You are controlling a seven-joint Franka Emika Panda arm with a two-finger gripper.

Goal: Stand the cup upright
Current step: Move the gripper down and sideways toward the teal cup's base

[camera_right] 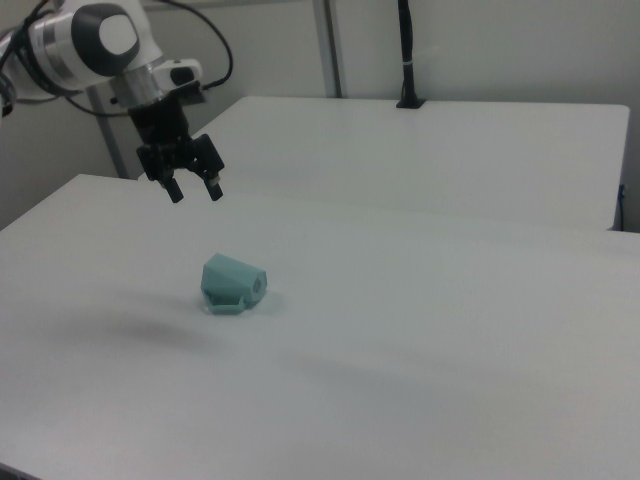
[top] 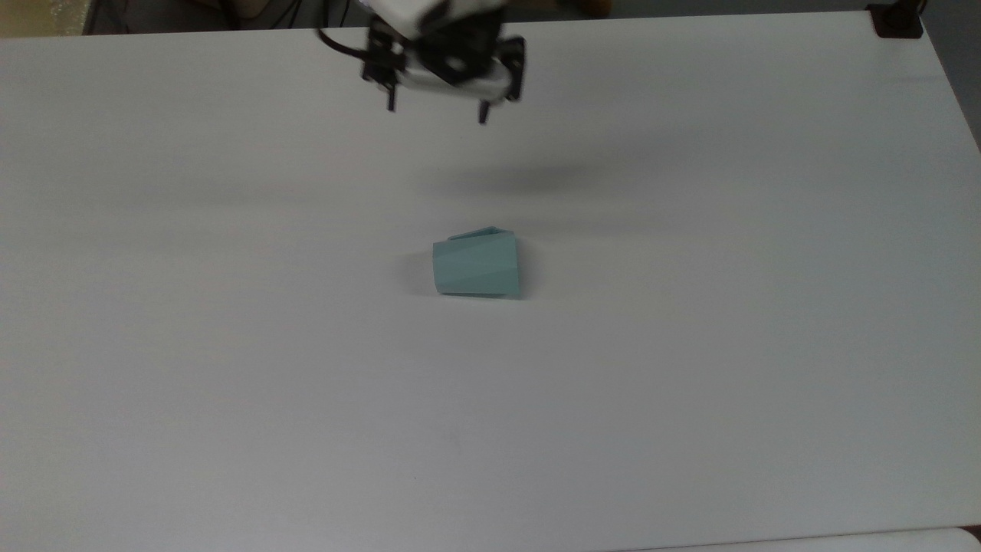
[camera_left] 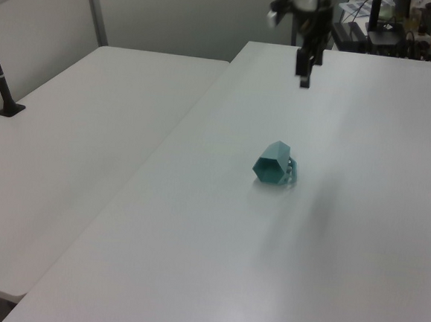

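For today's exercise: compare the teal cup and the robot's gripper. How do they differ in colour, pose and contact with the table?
Colour: the cup is pale teal; the gripper is black and white.
Pose: the cup lies on its side; the gripper points down, fingers open.
Contact: the cup rests on the white table; the gripper hangs above it, apart from the cup.
Shared: both are over the same table.

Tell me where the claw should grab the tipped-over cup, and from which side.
Probably from above, pinching the cup across its faceted body. It lies on its side on the table, wide rim toward the top view's right, with bare space around it. The open claw hangs above.
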